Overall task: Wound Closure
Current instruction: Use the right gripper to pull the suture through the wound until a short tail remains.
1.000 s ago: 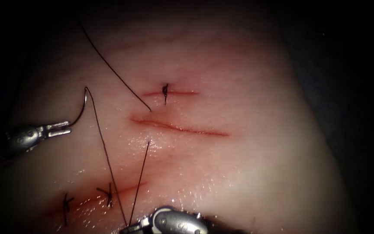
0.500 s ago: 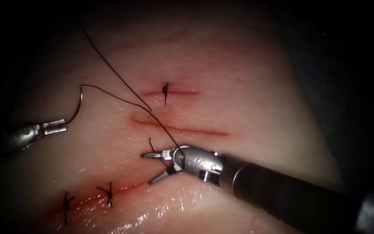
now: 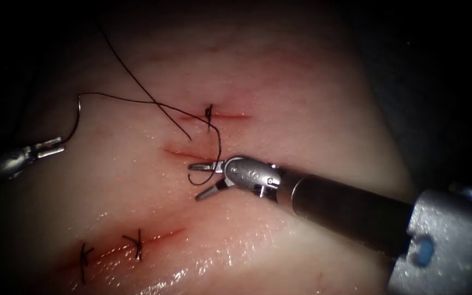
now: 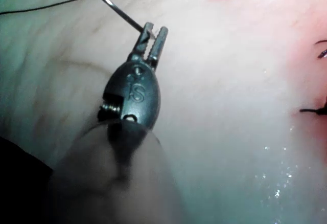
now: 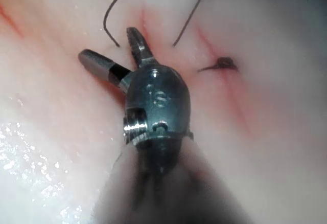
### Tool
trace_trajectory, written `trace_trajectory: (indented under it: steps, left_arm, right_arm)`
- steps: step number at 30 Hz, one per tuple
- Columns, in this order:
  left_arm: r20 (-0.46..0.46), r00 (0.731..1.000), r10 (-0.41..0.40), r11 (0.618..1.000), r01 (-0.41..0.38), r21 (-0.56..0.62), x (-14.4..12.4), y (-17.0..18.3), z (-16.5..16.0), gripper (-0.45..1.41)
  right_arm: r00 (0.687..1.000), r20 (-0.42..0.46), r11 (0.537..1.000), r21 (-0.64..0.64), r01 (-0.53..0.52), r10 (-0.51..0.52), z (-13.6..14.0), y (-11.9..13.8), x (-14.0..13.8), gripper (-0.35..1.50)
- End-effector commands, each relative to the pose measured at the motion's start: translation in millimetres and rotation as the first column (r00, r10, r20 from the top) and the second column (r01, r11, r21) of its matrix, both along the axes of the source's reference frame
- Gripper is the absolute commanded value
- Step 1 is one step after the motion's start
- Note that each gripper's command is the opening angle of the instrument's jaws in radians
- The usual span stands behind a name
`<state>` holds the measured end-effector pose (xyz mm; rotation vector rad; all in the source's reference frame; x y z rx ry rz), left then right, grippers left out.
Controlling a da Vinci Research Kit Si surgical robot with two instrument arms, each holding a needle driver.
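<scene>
The left arm's small steel two-jawed hand [image 3: 50, 147] sat at the far left of the pale, glistening pork tissue [image 3: 312, 109], well left of the open cut. Its jaws were clamped on the thin curved steel needle [image 3: 74, 121] near one end of its curve; the needle arched up free of the tissue. In the left wrist view the same hand [image 4: 153, 36] pinched the needle [image 4: 120, 13] between its tips. Dark fine thread [image 3: 132, 100] ran from the needle's upper end rightward across the tissue, then curled down into a loop beside the right arm's steel hand [image 3: 202, 180]. That hand lay over the reddish middle cut [image 3: 178, 153], jaws spread apart and gripping nothing, the thread loop passing just by its upper jaw. The right wrist view showed its hand [image 5: 110, 47] gaping, with thread ends [image 5: 110, 14] near the tips. Knotted dark stitches [image 3: 136, 243] closed the lower cut.
</scene>
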<state>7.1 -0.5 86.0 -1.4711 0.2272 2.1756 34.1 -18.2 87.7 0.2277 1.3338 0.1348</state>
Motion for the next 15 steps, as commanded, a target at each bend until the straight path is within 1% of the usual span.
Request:
trace_trajectory:
  steps: [1, 4, 5, 6, 7, 8, 9, 10, 11, 15]
  left_arm:
    - [0.000, 1.000, 0.000, 1.000, 0.000, -0.001, -0.5, 0.3, 0.8, -0.45]
    - [0.000, 1.000, 0.000, 1.000, 0.000, -0.001, -0.5, 0.3, 0.8, -0.45]
    - [0.000, 1.000, 0.000, 1.000, 0.000, -0.002, -0.5, 0.2, 0.8, -0.45]
    - [-0.003, 1.000, -0.002, 1.000, 0.002, -0.002, -0.5, 0.2, 0.8, -0.45]
    - [-0.003, 1.000, -0.002, 1.000, 0.002, -0.002, -0.5, 0.2, 0.8, -0.45]
    - [-0.003, 1.000, -0.002, 1.000, 0.002, -0.002, -0.5, 0.1, 0.8, -0.45]
    - [-0.003, 1.000, -0.003, 1.000, 0.003, -0.002, -0.5, 0.1, 0.8, -0.45]
    - [-0.003, 1.000, -0.003, 1.000, 0.003, -0.002, -0.5, 0.1, 0.8, -0.45]
    - [-0.001, 1.000, -0.001, 1.000, 0.001, -0.002, -0.5, 0.1, 0.8, -0.45]
    - [-0.001, 1.000, -0.001, 1.000, 0.001, -0.002, -0.5, 0.1, 0.8, -0.45]
  right_arm:
    - [1.000, -0.005, 1.000, -0.004, 0.003, -0.003, 1.0, 0.5, 1.3, 1.26]
    - [1.000, -0.002, 1.000, -0.006, -0.001, 0.001, 1.7, 0.9, 1.7, 1.24]
    - [1.000, -0.003, 1.000, -0.006, -0.001, 0.001, 1.8, 1.0, 1.7, 1.21]
    - [1.000, -0.009, 1.000, -0.004, 0.006, -0.006, 1.9, 1.1, 1.6, 1.08]
    - [1.000, -0.018, 1.000, -0.002, 0.016, -0.016, 1.8, 1.1, 1.5, 0.89]
    - [0.999, -0.034, 0.999, -0.004, 0.034, -0.034, 1.7, 1.0, 1.4, 0.47]
    - [0.997, -0.057, 0.998, 0.006, 0.059, -0.059, 1.6, 0.8, 1.3, -0.20]
    - [0.996, -0.063, 0.998, 0.011, 0.065, -0.064, 1.4, 0.7, 1.3, -0.35]
    - [0.995, -0.069, 0.996, 0.051, 0.072, -0.069, 1.1, 0.5, 1.2, -0.35]
    - [0.994, -0.051, 0.993, 0.075, 0.095, -0.092, 0.6, 0.1, 1.0, -0.35]
